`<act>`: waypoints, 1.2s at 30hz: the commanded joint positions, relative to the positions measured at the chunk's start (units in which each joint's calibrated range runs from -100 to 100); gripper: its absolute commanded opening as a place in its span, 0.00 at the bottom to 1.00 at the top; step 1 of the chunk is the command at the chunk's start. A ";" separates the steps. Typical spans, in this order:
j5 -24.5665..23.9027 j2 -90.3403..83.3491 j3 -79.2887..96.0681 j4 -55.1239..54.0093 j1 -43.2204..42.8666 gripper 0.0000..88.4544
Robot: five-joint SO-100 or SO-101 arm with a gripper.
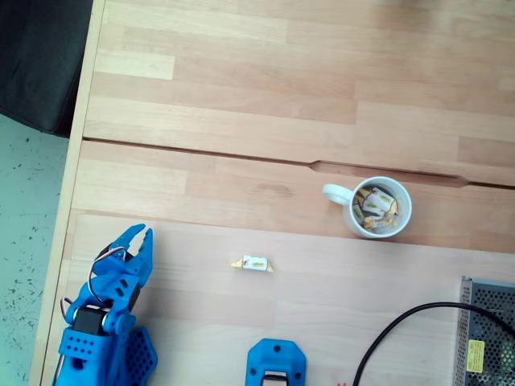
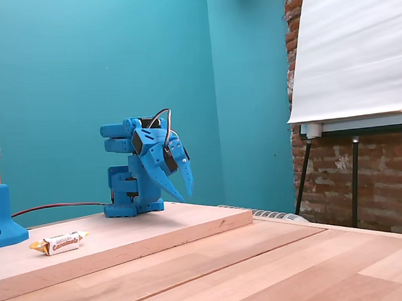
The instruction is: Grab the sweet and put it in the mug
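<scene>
The gripper [image 1: 145, 235] is sitting folded near its base, jaws nearly together and holding nothing, so the reach is not yet beginning. The sweet [image 1: 253, 264] is lying alone on the table [image 1: 241, 96], well apart from the mug [image 1: 376, 207]; next, opening and reaching toward it.

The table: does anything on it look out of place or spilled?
Nothing looks spilled or damaged. One sweet lies alone on the wooden table, apart from the mug, which stands upright with several like candies inside. The pincer is folded back near the arm's base, away from both.
</scene>
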 commanded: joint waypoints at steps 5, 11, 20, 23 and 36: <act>-0.34 3.94 -0.26 -1.02 -0.10 0.04; -7.62 16.67 -10.25 -1.18 0.55 0.04; -13.28 31.91 -33.00 -0.13 14.13 0.05; -13.28 34.92 -38.27 -0.13 17.62 0.05; -12.41 48.26 -46.47 -0.21 28.58 0.05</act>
